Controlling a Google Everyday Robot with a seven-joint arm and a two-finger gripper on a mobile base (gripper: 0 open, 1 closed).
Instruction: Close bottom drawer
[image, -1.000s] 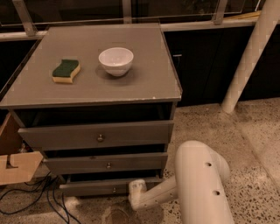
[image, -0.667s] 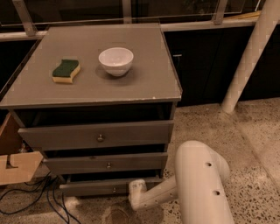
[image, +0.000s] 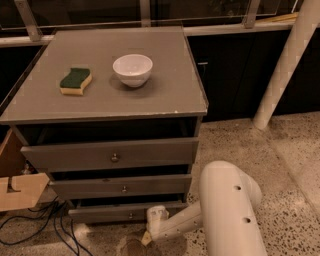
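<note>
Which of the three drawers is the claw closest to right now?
The bottom drawer, the slimmest front with the tiny knob, lowest of the three; the claw is by its right end.

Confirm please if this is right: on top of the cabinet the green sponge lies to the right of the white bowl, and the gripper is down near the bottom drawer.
Not quite. The camera view shows the sponge to the left of the bowl. The rest holds: both lie on the cabinet top, and the gripper is down near the bottom drawer.
</note>
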